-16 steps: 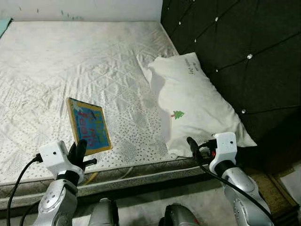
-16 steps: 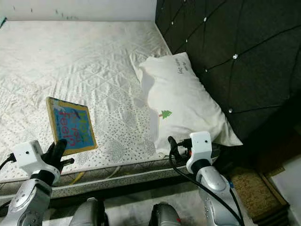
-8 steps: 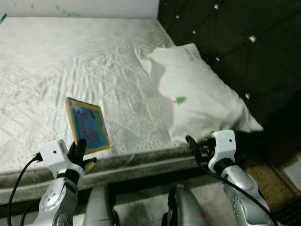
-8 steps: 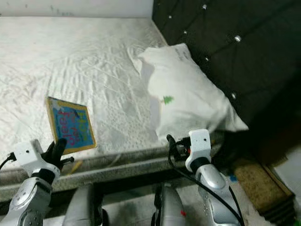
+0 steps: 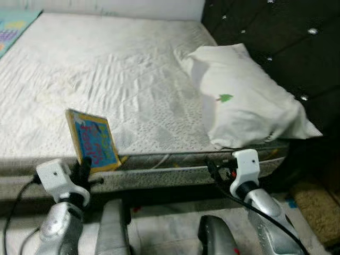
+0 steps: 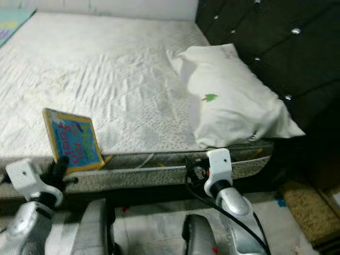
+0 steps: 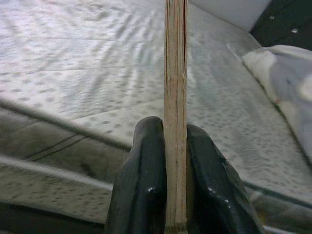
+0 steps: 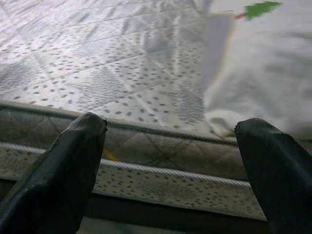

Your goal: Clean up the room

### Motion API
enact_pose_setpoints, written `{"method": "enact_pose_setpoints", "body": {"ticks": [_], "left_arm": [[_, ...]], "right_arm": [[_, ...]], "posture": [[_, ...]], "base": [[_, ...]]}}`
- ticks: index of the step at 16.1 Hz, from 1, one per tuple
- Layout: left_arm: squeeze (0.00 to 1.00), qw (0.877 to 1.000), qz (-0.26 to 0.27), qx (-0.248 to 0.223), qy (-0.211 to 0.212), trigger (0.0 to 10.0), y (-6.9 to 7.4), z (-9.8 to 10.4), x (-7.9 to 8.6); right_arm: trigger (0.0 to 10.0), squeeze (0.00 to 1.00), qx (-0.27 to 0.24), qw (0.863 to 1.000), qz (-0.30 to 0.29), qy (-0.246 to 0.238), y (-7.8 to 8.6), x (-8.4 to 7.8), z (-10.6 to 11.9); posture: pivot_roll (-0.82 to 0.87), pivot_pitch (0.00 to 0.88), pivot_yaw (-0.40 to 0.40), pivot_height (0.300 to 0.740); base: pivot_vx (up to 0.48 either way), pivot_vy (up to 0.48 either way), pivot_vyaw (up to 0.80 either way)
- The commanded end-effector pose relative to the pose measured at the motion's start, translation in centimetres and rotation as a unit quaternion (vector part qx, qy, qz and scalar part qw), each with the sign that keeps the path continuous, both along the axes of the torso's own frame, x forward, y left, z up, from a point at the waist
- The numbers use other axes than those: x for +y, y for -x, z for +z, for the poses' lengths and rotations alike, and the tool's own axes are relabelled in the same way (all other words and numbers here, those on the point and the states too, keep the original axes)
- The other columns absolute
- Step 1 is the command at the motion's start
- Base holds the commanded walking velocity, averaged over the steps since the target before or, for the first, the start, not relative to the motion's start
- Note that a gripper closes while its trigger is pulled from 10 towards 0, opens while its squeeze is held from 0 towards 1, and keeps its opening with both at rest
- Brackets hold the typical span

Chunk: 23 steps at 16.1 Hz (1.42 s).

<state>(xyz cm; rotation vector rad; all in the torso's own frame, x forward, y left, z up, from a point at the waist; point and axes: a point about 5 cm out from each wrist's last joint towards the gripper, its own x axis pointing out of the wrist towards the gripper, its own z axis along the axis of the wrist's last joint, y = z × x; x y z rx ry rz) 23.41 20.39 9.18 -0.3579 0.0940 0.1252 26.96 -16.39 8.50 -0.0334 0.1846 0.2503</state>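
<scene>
A thin board book (image 5: 92, 141) with a yellow border and blue cover stands upright in my left gripper (image 5: 82, 171), which is shut on its lower edge just in front of the mattress edge. In the left wrist view the book's edge (image 7: 175, 97) runs straight up between the two black fingers (image 7: 141, 180). My right gripper (image 5: 212, 170) hangs open in front of the mattress side, below the white pillow (image 5: 241, 95). Its two fingers (image 8: 58, 161) stand wide apart with nothing between them.
The bare white quilted mattress (image 5: 106, 69) stretches ahead, with its side edge (image 5: 159, 172) close before me. A dark tufted headboard (image 5: 287, 32) rises at the right. A brown mat (image 5: 316, 199) lies on the floor at the right, and a coloured mat (image 5: 13, 29) shows at the far left.
The camera has shifted back and lower, so the mattress edge sits higher in view. My left gripper still holds the book; both grippers are now in front of the bed's side.
</scene>
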Motion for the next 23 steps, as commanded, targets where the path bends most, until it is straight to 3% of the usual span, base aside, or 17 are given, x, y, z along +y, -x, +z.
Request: {"method": "enact_pose_setpoints", "body": {"ticks": [1, 10, 22, 23], "left_arm": [[0.00, 1.000, -0.004, -0.026, -0.007, 10.0, -0.4, 1.1, -0.2], [0.00, 1.000, -0.009, -0.029, -0.004, 10.0, -0.5, 1.1, -0.2], [0.00, 1.000, -0.002, -0.003, 0.013, 10.0, -0.7, 0.3, -0.2], [0.00, 0.999, -0.012, 0.006, 0.036, 10.0, -0.8, 0.0, -0.5]], "right_arm": [[10.0, 0.00, -0.006, 1.000, -0.010, 0.002, -0.1, -0.6, 0.3], [10.0, 0.00, -0.008, 1.000, -0.019, 0.003, -0.1, -0.8, 0.3], [10.0, 0.00, -0.011, 1.000, -0.019, 0.007, -0.3, -0.7, 0.4], [10.0, 0.00, -0.011, 1.000, -0.019, 0.007, -0.3, -0.7, 0.4]], "posture": [[-0.10, 0.107, -0.061, 0.566], [-0.10, 0.110, -0.059, 0.566], [-0.10, 0.107, -0.060, 0.566], [-0.10, 0.107, -0.062, 0.566]], "base": [[0.405, 0.000, 0.00], [0.445, 0.000, 0.00], [0.000, 0.000, 0.00], [0.000, 0.000, 0.00]]}}
